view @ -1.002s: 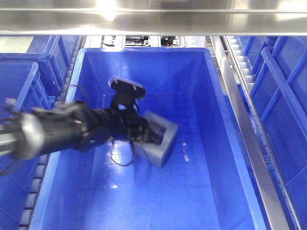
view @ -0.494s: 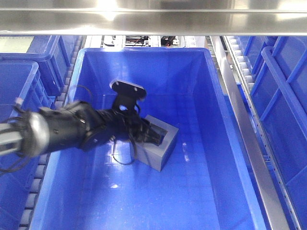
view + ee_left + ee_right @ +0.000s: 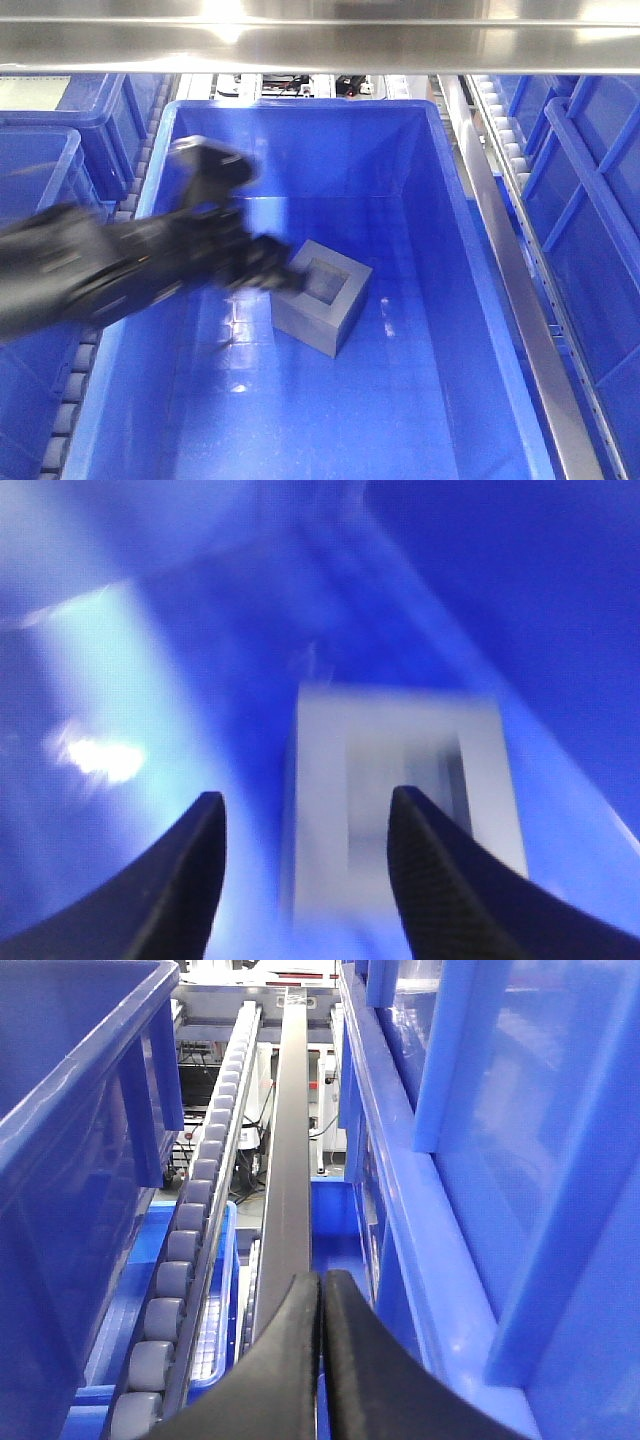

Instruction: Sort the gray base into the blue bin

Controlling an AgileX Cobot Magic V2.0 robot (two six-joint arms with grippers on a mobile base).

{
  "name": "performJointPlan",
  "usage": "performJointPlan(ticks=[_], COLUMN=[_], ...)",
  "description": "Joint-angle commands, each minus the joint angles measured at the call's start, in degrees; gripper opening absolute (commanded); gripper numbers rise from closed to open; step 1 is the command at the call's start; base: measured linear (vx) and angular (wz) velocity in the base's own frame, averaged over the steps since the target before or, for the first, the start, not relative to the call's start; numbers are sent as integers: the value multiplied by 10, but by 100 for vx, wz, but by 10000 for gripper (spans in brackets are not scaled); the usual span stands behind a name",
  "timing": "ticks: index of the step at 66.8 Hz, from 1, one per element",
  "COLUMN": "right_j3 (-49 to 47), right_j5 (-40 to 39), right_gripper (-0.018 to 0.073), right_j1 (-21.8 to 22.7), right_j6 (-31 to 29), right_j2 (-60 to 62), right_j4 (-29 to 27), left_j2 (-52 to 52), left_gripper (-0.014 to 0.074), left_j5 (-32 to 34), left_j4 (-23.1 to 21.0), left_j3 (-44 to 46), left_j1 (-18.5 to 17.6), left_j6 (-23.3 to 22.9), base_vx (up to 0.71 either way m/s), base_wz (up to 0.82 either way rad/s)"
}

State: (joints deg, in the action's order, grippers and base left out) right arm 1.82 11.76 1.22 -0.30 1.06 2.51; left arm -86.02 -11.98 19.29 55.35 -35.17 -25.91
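Gray base: the matte gray cube-like block (image 3: 322, 294) sits on the floor of the bin, square recess facing up.
Blue bin: the large, deep, glossy bright-blue plastic bin (image 3: 455, 250) holds only the block.
Left gripper (image 3: 305, 865): blurred, jaws spread, empty, just left of the block.
Right gripper (image 3: 321, 1305): fingers pressed together, holding nothing, above a roller rail (image 3: 190, 1250).

The matte gray cube-like base (image 3: 322, 294) sits on the floor of the large, deep rectangular blue plastic bin (image 3: 470, 250), near the middle and apart from every wall, its recessed opening facing up. The blurred black left gripper (image 3: 262, 268) reaches in over the bin's left wall and lies just left of the base; from the wrist, the base (image 3: 400, 800) lies beyond its spread fingers (image 3: 435, 880). Smaller blue plastic crates (image 3: 60, 150) stand left of the bin, past a roller track (image 3: 150, 135), and a metal rail (image 3: 505, 250) runs along its right side.
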Motion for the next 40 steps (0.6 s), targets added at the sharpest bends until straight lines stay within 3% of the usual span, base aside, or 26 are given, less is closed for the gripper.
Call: performJointPlan(ticks=[1, 27, 40], right_j3=[3, 3, 3], right_j5=[-45, -45, -45], right_gripper=[-5, -5, -5], right_j1=[4, 4, 4], right_j6=[-4, -4, -4], right_j2=[4, 4, 4], right_j4=[5, 5, 5], left_j2=[84, 404, 562], left_gripper=[365, 358, 358], left_j5=[46, 43, -25], left_j4=[1, 0, 0], left_j3=[-33, -240, -293], left_j1=[-4, -4, -4], left_j6=[1, 1, 1], base_vx=[0, 0, 0], base_wz=[0, 0, 0])
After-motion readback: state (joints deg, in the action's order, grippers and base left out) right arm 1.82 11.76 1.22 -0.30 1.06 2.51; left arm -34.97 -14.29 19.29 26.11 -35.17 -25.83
